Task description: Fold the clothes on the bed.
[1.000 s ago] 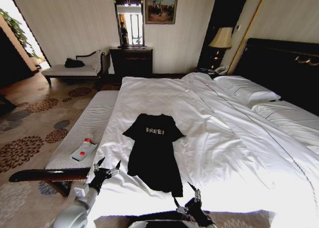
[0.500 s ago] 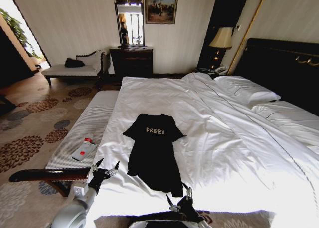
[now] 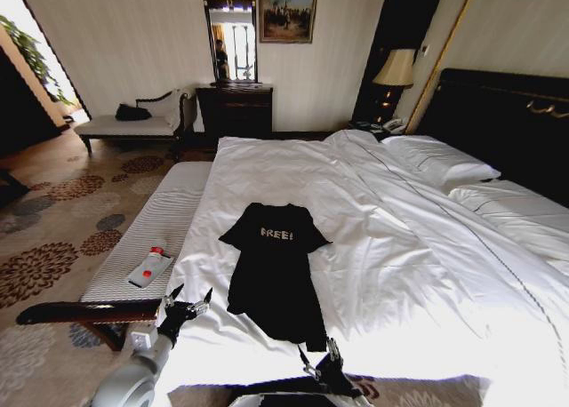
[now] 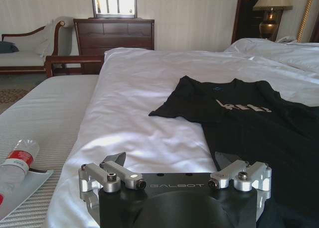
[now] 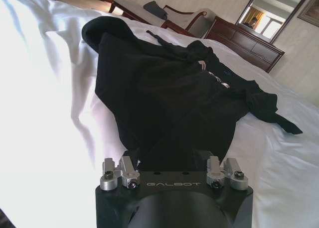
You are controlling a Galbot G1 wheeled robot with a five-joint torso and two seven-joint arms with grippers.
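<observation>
At 6 o'clock our right pincer (image 3: 322,357) sits at the hem of the black T-shirt (image 3: 274,269), whether gripping we cannot tell. At 8 o'clock our left pincer (image 3: 188,298) hovers spread wide and empty beside the shirt's edge. The shirt lies flat, collar toward 12 o'clock, on the white bed (image 3: 418,256).

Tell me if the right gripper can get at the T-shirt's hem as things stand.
Probably yes: the right gripper sits open right at the T-shirt's near hem on the bed, nothing between them.
</observation>
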